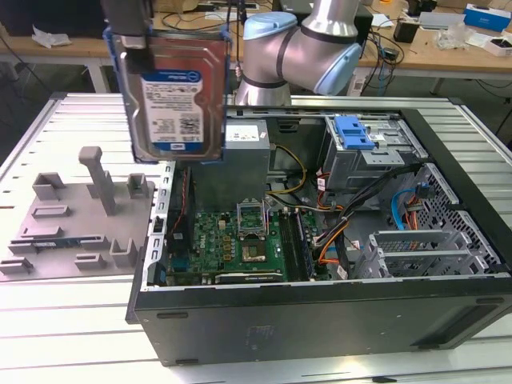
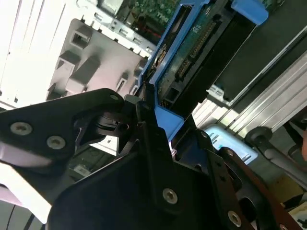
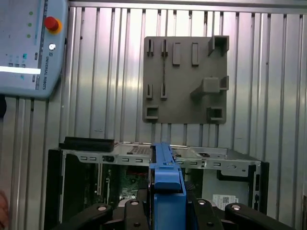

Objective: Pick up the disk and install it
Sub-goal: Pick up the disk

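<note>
Grip: gripper [image 3: 165, 207] clamped on the disk [image 1: 178, 88] | Place: upright above the computer case [image 1: 320, 308] | Care — probably best kept square, moved slowly

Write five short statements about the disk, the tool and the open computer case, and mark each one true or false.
1. The tool grips the disk clear of the table. True.
2. The disk sits in a bay of the computer case. False: it hangs in the air, held on edge, outside the case.
3. The case lies open with its motherboard showing. True.
4. The bracket around the disk is red. False: it is blue.
5. The grey fixture plate lies beside the case on the exterior view's right. False: it lies on the exterior view's left.
</note>
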`<state>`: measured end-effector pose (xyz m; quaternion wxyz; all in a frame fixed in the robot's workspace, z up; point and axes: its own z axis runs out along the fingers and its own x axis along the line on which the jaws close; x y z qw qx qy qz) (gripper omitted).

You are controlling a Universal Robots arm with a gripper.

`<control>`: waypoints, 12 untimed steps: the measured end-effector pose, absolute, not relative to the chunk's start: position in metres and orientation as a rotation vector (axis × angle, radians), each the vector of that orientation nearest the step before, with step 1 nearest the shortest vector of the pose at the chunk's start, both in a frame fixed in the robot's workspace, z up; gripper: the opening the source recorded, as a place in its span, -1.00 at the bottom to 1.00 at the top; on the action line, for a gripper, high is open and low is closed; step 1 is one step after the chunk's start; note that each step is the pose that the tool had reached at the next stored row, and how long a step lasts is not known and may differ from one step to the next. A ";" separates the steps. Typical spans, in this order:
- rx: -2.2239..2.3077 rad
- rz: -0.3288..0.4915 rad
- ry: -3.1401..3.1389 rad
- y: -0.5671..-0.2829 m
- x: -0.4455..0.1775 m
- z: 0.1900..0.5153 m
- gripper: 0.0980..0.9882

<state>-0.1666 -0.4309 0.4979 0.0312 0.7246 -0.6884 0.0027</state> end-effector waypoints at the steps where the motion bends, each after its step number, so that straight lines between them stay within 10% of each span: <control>1: 2.232 0.008 -2.121 -0.432 -0.161 0.498 -0.39; 12: 2.231 0.007 -2.119 -0.456 -0.066 0.497 -0.39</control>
